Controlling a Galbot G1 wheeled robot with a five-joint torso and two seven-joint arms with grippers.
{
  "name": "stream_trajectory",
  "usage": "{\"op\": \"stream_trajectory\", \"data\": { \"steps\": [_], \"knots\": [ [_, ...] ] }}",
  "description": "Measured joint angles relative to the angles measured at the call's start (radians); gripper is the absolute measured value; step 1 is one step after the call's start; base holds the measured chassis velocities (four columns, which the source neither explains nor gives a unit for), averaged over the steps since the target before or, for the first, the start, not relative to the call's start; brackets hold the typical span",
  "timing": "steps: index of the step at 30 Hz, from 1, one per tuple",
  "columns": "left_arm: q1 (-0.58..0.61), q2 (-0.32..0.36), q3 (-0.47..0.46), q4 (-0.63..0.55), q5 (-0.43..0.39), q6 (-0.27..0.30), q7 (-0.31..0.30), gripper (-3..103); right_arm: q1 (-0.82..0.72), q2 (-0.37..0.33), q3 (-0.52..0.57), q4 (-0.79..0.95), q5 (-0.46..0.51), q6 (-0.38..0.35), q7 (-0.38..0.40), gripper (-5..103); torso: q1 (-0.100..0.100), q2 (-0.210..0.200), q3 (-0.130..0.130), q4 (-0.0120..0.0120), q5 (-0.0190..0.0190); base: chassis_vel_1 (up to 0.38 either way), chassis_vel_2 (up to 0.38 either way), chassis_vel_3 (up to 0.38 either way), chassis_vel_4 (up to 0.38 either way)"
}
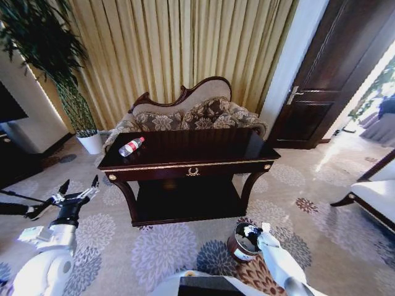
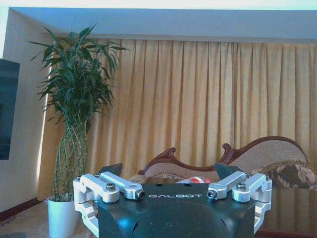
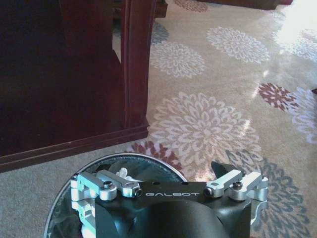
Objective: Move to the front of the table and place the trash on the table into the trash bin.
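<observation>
The left hand is held raised, a little higher than the bench top, at the left of the bench's front, above the flowered carpet, its dark fingers spread wide and holding nothing; in the left wrist view the same hand points towards the bench top, and between its fingertips a bit of red and white, likely the bottle's label, can just be made out, the rest being hidden by the hand's own body; the right hand is over the mouth of the trash bin, and from the head view I cannot tell how its fingers stand, but the right wrist view shows that hand open, with nothing between the fingers; below it the bin's shiny rim shows as an arc, with a dark lining and something small and white inside, too hidden to name; the bin stands on the carpet near the bench's front right leg; the bench lies ahead, with the clear bottle lying on its side near the far left corner; behind it stand a sofa and gold curtains.
</observation>
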Motion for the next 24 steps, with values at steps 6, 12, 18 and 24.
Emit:
{"op": "stream_trajectory", "data": {
  "steps": [6,12,18,24],
  "knots": [
    [-0.009,-0.002,0.004,0.000,0.001,0.007,0.000,100,0.001,0.001,0.000,0.007,0.003,0.003,0.000,100,0.000,0.000,0.000,-0.0001,0.0000,0.000,0.000,0.000,0.000],
    [-0.008,-0.010,0.017,0.003,0.018,0.008,0.002,100,0.004,-0.003,0.000,0.006,0.020,0.016,0.000,100,0.000,0.000,0.000,-0.0004,0.0001,0.000,0.000,0.000,0.000],
    [-0.007,-0.012,0.019,0.009,0.021,0.007,0.004,100,0.004,-0.003,0.002,0.000,0.034,0.020,0.000,100,0.000,0.000,0.000,-0.0006,0.0005,0.000,0.000,0.000,0.000],
    [-0.010,-0.006,0.015,0.014,0.019,0.005,0.005,100,0.007,0.005,0.006,0.004,0.029,0.013,0.000,100,0.000,0.000,0.000,0.0003,0.0001,0.000,0.000,0.000,0.000]
  ]
}}
